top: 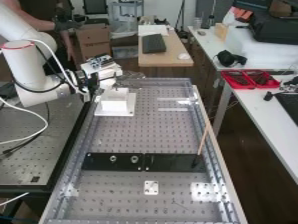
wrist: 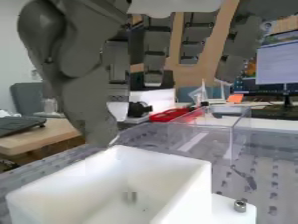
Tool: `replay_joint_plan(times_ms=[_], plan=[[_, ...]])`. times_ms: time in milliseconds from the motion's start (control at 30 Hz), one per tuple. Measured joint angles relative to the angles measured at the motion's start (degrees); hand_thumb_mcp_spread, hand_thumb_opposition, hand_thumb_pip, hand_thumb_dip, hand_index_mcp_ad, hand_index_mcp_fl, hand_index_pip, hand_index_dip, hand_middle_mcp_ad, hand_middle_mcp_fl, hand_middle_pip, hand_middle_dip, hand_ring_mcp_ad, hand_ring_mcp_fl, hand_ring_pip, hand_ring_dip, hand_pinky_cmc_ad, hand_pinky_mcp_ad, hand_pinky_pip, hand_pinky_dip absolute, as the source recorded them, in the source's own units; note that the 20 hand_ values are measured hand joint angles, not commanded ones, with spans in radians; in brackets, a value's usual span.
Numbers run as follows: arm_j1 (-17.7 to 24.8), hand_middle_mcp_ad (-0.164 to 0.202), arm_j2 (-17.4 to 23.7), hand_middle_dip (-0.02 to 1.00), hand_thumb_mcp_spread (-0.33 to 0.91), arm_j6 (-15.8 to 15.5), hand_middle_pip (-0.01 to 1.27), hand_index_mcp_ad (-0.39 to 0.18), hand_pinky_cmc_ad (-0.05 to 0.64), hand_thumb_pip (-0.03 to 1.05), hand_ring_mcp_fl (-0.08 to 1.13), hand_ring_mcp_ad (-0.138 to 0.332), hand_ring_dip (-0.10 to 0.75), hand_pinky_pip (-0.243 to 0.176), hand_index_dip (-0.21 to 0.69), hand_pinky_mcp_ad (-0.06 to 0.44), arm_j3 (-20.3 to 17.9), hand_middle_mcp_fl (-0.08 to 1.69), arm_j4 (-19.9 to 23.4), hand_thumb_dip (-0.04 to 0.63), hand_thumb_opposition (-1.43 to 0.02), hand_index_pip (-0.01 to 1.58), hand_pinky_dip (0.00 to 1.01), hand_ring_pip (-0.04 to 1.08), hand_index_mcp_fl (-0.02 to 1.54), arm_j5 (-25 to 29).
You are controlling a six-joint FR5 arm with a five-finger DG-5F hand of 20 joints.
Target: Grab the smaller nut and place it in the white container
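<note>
Seeing robot hand (wrist: 86, 100) nearest the wrist camera, hanging over the far side of white container (wrist: 189, 192). Reading robot hand as spread: fairly straight fingers, thumb well apart, pinching nothing. Seeing small metal piece inside container walls, down on the floor; taking it as smaller nut (wrist: 130, 196). Key relation: lying below and out from robot hand, apart from fingertips, with container walls around. Not making out a long axis at that size. Not telling from here whether thumb is touching the rim. Also seeing screw (wrist: 240, 205) on the base plate beside container, and clear box (wrist: 199, 137) beyond.

Switching to high view. Finding robot hand at the container end of perforated table (top: 116, 135), just beyond container and above it. Seeing larger nut (top: 113, 159) and bearing (top: 134, 159) standing on black bar (top: 173, 162), well apart from robot hand, toward the near end. Working with one arm, so not choosing a nearer one.

Judging placement as done. Calling for straight lift up and away from nut, clearing walls before going sideways. Watching for thumb catching the rim and dragging container.
</note>
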Motion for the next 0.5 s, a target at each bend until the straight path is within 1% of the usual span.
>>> replay_joint_plan(times_ms=[133, 200, 367, 467, 500], plan=[[0.02, 0.012, 0.03, 0.27, 0.43, 0.47, 0.12, -0.173, 0.340, 0.70, 0.02, 0.112, 0.154, 0.099, 0.190, 0.297, -0.15, 0.18, 0.31, 0.188, -0.85, 1.37, 0.20, 0.10, 0.02, 0.94], [-0.02, 0.012, 0.15, 0.27, 0.42, 0.65, 0.12, -0.173, 0.340, 0.71, 0.02, 0.112, 0.154, 0.099, 0.171, 0.297, -0.18, 0.19, 0.40, 0.188, -0.85, 1.34, 0.20, 0.10, 0.02, 1.32], [-1.00, 0.016, 1.47, 0.27, 0.41, 1.11, 0.11, -0.173, 0.340, 0.72, 0.01, 0.106, 0.154, 0.096, 0.152, 0.297, 0.02, 0.16, -0.02, 0.188, -0.84, 1.33, 0.20, 0.10, 0.02, 3.01], [-2.54, 0.017, 3.08, 0.27, 0.40, 1.47, 0.11, -0.173, 0.340, 0.72, 0.01, 0.106, 0.152, 0.096, 0.147, 0.297, 0.66, 0.16, -1.34, 0.188, -0.84, 1.31, 0.20, 0.10, 0.02, 4.63], [-3.36, 0.012, 3.92, 0.27, 0.40, 1.58, 0.11, -0.178, 0.340, 0.72, 0.01, 0.106, 0.152, 0.096, 0.138, 0.297, 1.10, 0.16, -2.18, 0.188, -0.84, 1.30, 0.20, 0.10, 0.02, 5.53]])
